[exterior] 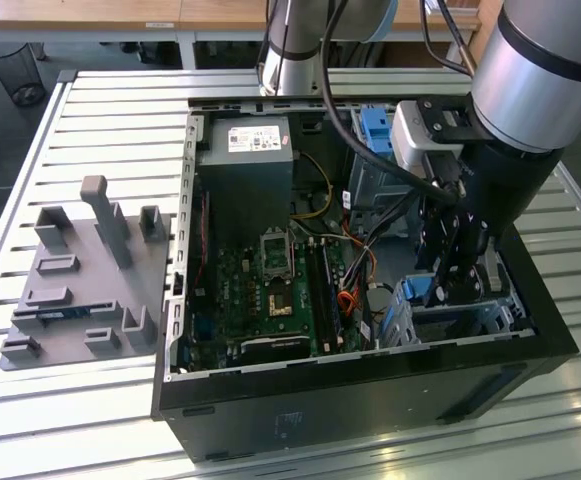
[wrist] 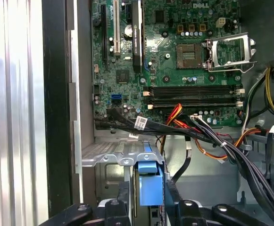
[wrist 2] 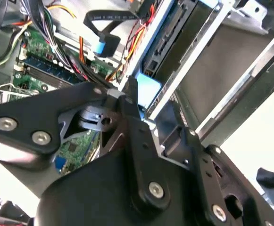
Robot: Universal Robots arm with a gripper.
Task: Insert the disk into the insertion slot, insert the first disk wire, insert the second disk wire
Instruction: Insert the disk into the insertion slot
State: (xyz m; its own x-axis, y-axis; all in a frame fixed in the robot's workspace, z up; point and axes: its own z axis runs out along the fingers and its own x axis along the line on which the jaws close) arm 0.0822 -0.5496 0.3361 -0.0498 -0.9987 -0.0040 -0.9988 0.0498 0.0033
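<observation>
Gripping the disk (wrist: 150, 181) by its blue carrier, with the gripper (exterior: 452, 283) closed narrow against both of the carrier's sides, as seen in the first wrist view. Holding it at the slot (wrist: 109, 153), the low perforated cage at four o'clock inside the case (exterior: 370, 405) in the exterior view, down among the slot's grey walls; how deep, cannot tell. Hanging from the silver arm (exterior: 540, 60) at two o'clock.

Working in tight room, with wires (wrist: 212, 139) crossing just beside the slot, the case's black wall near at five o'clock, and the case's open side free above. Looking across to the green board (wrist: 174, 70) on the case floor at the dial's centre. Backed at eleven o'clock by the grey power supply (exterior: 245, 165), and at one o'clock by a taller cage (exterior: 370, 180) bearing a blue bracket (exterior: 375, 130).

Set on a slatted metal table (exterior: 110, 110), with a grey plate (exterior: 80, 285) of upright holders at nine o'clock, right beside the case. Farther off at ten o'clock, a mesh bin (exterior: 15, 70) on the floor; along twelve o'clock, a wooden desk (exterior: 90, 12).
</observation>
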